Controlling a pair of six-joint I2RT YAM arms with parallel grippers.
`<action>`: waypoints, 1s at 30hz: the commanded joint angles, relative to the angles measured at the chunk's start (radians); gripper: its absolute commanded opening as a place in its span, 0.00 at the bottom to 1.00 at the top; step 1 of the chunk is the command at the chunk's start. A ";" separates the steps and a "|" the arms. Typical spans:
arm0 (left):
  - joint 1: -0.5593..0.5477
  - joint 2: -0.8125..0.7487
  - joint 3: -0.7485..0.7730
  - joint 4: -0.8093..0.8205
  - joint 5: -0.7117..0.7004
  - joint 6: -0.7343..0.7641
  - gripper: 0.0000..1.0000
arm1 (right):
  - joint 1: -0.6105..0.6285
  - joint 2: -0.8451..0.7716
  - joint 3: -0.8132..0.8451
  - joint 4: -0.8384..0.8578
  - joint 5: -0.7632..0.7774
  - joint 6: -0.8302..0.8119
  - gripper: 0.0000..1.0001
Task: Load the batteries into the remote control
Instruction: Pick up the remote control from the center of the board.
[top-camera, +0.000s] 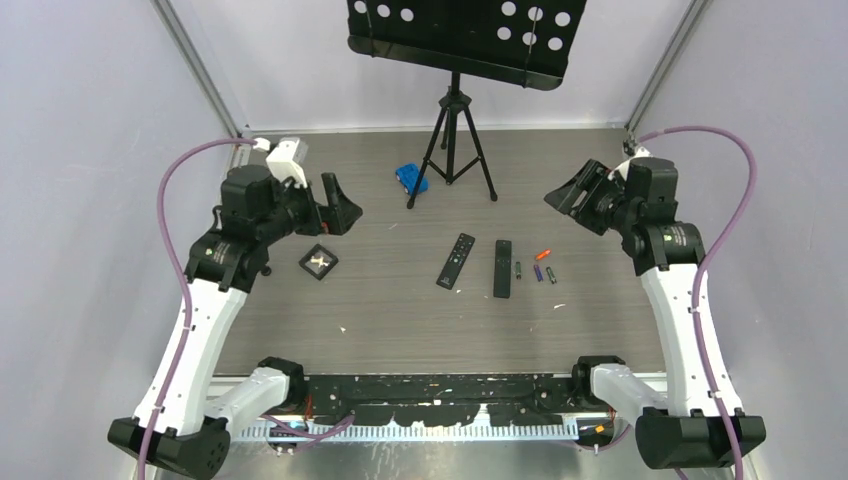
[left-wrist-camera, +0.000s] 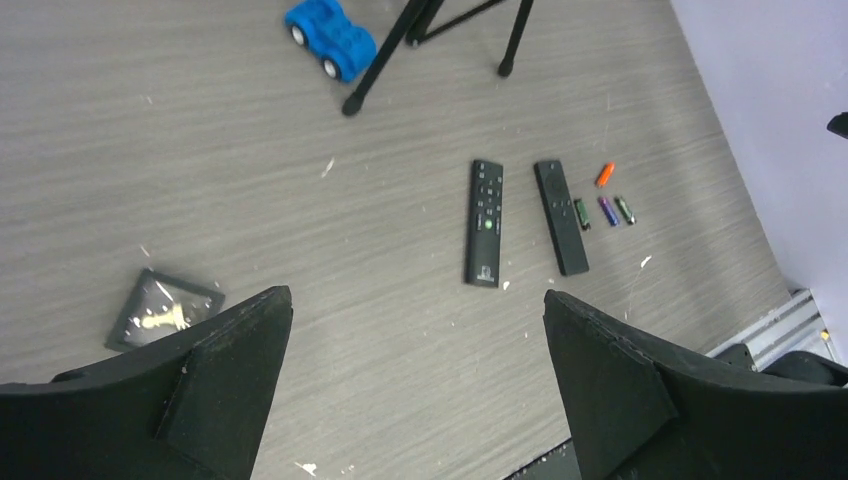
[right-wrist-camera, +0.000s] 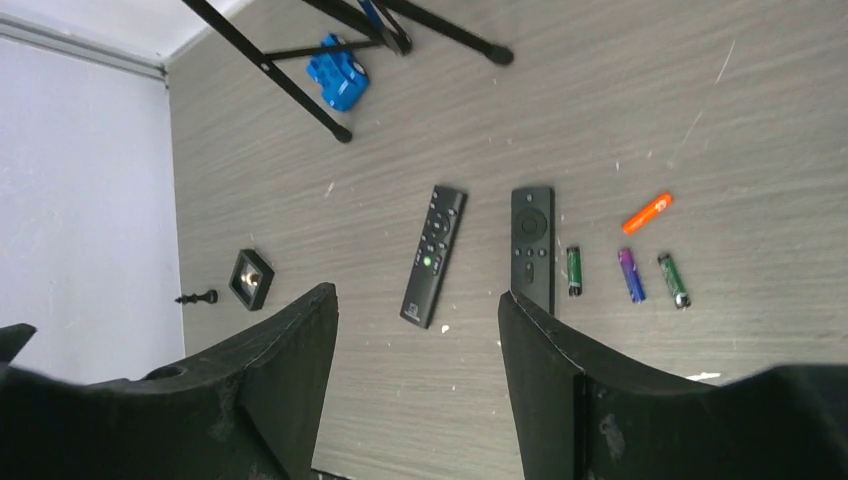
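The remote control (top-camera: 502, 268) is a slim black bar lying flat at the table's middle; it also shows in the left wrist view (left-wrist-camera: 560, 216) and the right wrist view (right-wrist-camera: 532, 247). Just right of it lie the batteries: one orange (top-camera: 543, 254), one green (top-camera: 518, 269), one purple (top-camera: 538, 272) and a second green (top-camera: 551, 274). The right wrist view shows them apart from each other: orange (right-wrist-camera: 647, 213), green (right-wrist-camera: 574, 270), purple (right-wrist-camera: 630, 274), green (right-wrist-camera: 673, 279). My left gripper (top-camera: 345, 205) is open and empty, raised at the left. My right gripper (top-camera: 572, 190) is open and empty, raised at the right.
A second black remote with pale buttons (top-camera: 456, 260) lies left of the plain one. A small black square box (top-camera: 320, 262) sits below the left gripper. A blue toy car (top-camera: 411, 178) and a tripod (top-camera: 455, 140) stand at the back. A black chess piece (right-wrist-camera: 196, 297) lies far left.
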 joint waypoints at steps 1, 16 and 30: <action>0.002 -0.007 -0.084 0.083 0.080 -0.029 1.00 | 0.039 0.005 -0.100 0.111 -0.056 0.083 0.65; 0.002 -0.072 -0.486 0.481 0.147 -0.241 1.00 | 0.533 0.221 -0.299 0.195 0.528 0.154 0.74; 0.001 -0.093 -0.513 0.486 0.098 -0.248 1.00 | 0.612 0.521 -0.283 0.164 0.620 0.236 0.71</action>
